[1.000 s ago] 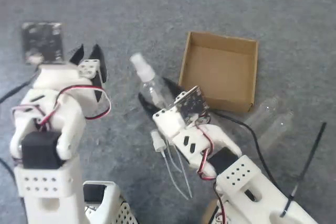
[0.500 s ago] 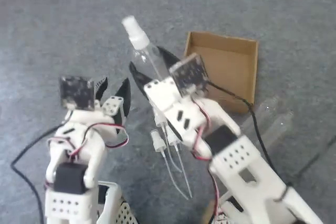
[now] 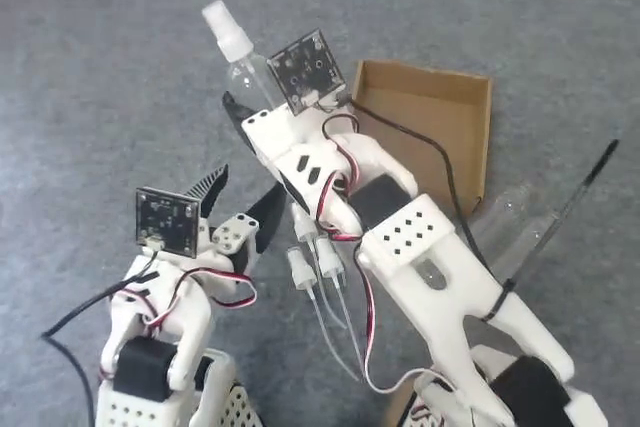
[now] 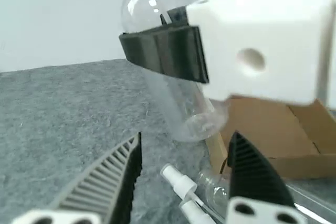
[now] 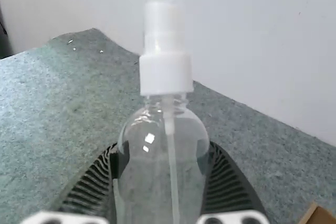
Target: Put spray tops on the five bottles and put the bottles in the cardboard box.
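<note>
Grey carpet surface. Right gripper (image 5: 163,153) clamps bottle (image 5: 157,129) at mid-body, spray top (image 5: 165,51) above jaws; judged light, slick, thin-walled, crushable. Left gripper (image 4: 186,137) wide, empty.

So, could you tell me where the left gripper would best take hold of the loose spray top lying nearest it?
Grip the spray top by its stubby white head, probably from straight above with the jaws across it: it lies flat on the carpet, and its thin dip tube looks too slender to pinch firmly.
</note>
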Controlling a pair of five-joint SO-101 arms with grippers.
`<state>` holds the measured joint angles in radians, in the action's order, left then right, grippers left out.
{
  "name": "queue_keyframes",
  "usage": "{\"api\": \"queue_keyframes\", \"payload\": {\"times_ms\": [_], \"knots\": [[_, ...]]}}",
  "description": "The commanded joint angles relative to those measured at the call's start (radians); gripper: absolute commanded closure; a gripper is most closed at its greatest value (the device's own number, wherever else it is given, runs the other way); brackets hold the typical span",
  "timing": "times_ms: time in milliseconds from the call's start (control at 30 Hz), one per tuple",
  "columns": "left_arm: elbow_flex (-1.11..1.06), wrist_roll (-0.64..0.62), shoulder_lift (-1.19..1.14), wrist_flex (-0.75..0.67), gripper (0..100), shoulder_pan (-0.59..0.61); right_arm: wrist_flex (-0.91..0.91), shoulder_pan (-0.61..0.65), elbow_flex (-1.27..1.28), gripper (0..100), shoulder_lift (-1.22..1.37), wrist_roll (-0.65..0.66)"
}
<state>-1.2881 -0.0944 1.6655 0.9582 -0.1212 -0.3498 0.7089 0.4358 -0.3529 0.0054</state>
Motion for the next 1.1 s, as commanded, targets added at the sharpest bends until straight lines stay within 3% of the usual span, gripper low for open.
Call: {"api": "queue_keyframes", "payload": {"times_ms": [0, 267, 467, 733, 900, 1067], "knots": [[-0.008, -0.043, 0.014, -0.037, 75, -0.006, -0.094, 0.002, -0.097, 99.3, -0.015, -0.014], [-0.01, -0.126, 0.02, -0.037, 71, -0.002, -0.088, 0.056, -0.048, 99.3, -0.027, -0.015], [-0.013, -0.13, 0.021, -0.06, 71, 0.074, 0.018, 0.056, 0.06, 99.3, -0.096, -0.014], [-0.036, -0.13, 0.021, -0.092, 70, 0.069, 0.022, 0.056, 0.078, 99.3, -0.127, -0.012], [-0.045, -0.262, 0.021, -0.095, 61, 0.078, 0.021, 0.054, 0.081, 99.3, -0.128, -0.012], [-0.048, -0.265, 0.015, -0.098, 60, 0.078, 0.019, 0.056, 0.08, 99.3, -0.13, -0.012]]}}
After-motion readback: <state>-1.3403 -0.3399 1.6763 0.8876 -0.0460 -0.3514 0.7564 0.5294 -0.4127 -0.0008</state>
